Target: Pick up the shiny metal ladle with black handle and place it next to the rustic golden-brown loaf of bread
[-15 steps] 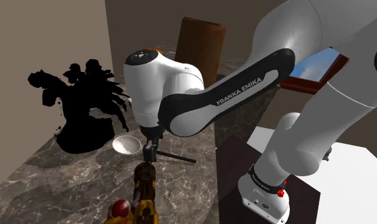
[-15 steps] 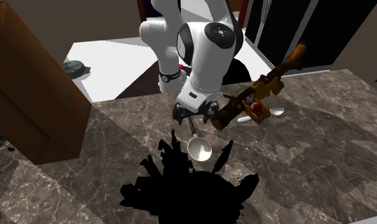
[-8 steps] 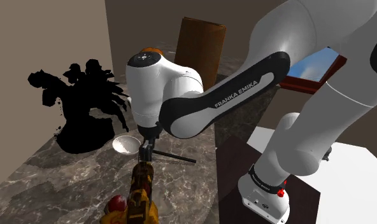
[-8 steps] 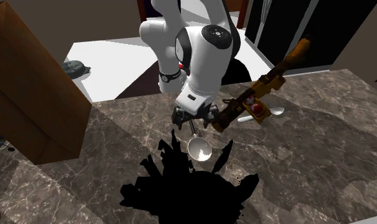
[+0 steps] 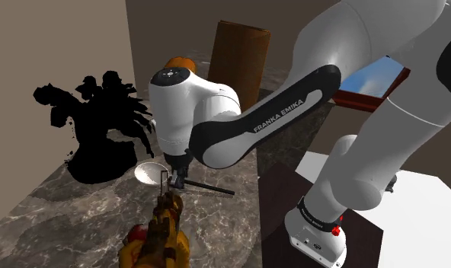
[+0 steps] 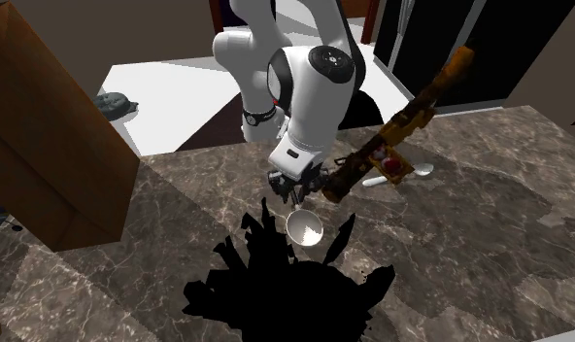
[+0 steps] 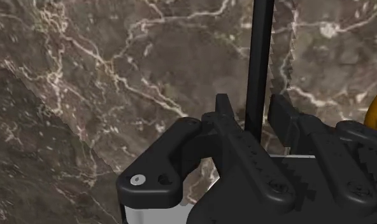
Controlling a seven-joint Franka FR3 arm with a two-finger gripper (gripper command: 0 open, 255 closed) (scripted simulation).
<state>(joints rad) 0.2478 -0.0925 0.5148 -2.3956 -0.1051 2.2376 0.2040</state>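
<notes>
Here's the dark marble counter (image 5: 79,221), veined in white, spreading under everything. The white arm (image 5: 277,114) sweeps in over it and bends down just beside the big black leafy silhouette (image 5: 102,133) standing on the stone. A tall brown box (image 5: 239,53) stands behind that silhouette, further along the counter in the shoulder view.

On the near side of the silhouette in the shoulder view is a long, knobbly golden-brown thing (image 6: 412,117) with a red ball on it. It is tilted up at an angle, and I can't tell what it is.

Now the ladle (image 5: 148,173): its pale shiny bowl lies on the marble right at the foot of the silhouette, and its thin black handle (image 7: 262,57) runs away from the silhouette, flat on the counter.

The black gripper (image 5: 173,180) is down on that handle, a short way out from the silhouette's base. In the wrist view the fingers (image 7: 228,118) stand narrow, with a gap to the handle on both sides and not yet clasping it.

A small white spoon (image 6: 423,170) lies well off from the silhouette, past the golden-brown thing.
</notes>
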